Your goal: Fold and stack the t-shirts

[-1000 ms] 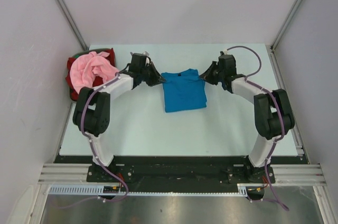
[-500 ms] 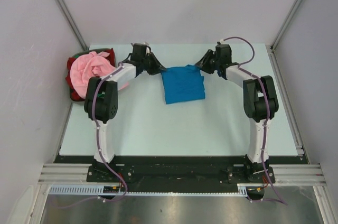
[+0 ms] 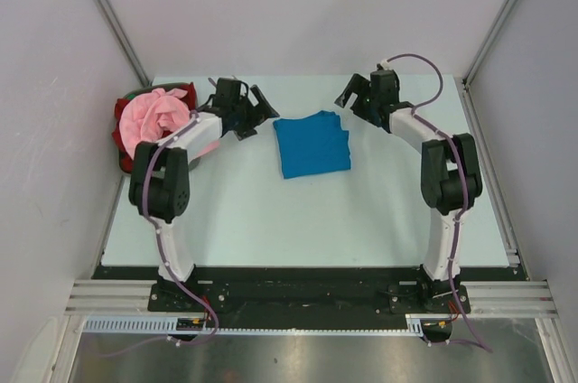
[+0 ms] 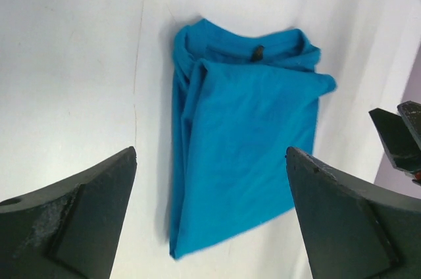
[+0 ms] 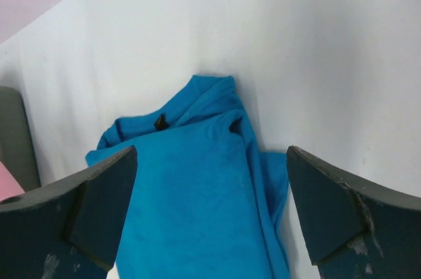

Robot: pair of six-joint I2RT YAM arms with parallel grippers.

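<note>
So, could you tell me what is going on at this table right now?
A t-shirt folding job is under way. The blue t-shirt lies folded in the middle of the table. The left end effector and the right end effector hover open on either side of its far edge, holding nothing. At the far left, a crumpled pink t-shirt lies on top of a red t-shirt, not yet folded.

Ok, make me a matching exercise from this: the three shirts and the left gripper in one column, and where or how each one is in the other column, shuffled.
1. blue t-shirt
2. pink t-shirt
3. red t-shirt
4. left gripper

A. mostly hidden under another shirt, far left
B. open and empty, between pink and blue
C. folded flat, in the centre
D. crumpled on top of another shirt

Pairs: 1-C, 2-D, 3-A, 4-B
</note>
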